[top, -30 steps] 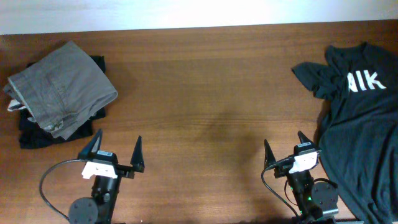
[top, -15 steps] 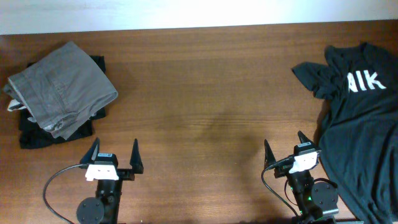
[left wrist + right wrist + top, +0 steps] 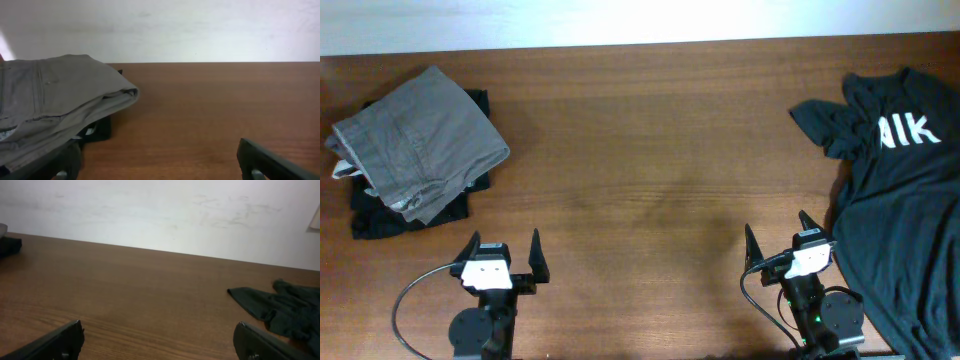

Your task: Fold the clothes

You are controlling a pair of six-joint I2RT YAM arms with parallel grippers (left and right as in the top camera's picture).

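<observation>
The grey-khaki shorts (image 3: 420, 140) lie folded at the table's far left, on top of a folded black garment (image 3: 380, 213). They also show in the left wrist view (image 3: 55, 107), at the left. My left gripper (image 3: 503, 245) is open and empty near the front edge, below and to the right of the shorts. My right gripper (image 3: 777, 236) is open and empty near the front edge on the right. In the left wrist view the fingers (image 3: 160, 167) frame bare wood. In the right wrist view the fingers (image 3: 160, 342) do too.
A dark T-shirt with white letters (image 3: 900, 210) lies spread and crumpled along the right side, close to my right gripper; one sleeve shows in the right wrist view (image 3: 272, 311). A white wall runs along the table's far edge.
My left gripper has drawn back toward the front edge and straightened, still open. The right arm and the clothes have not moved.
</observation>
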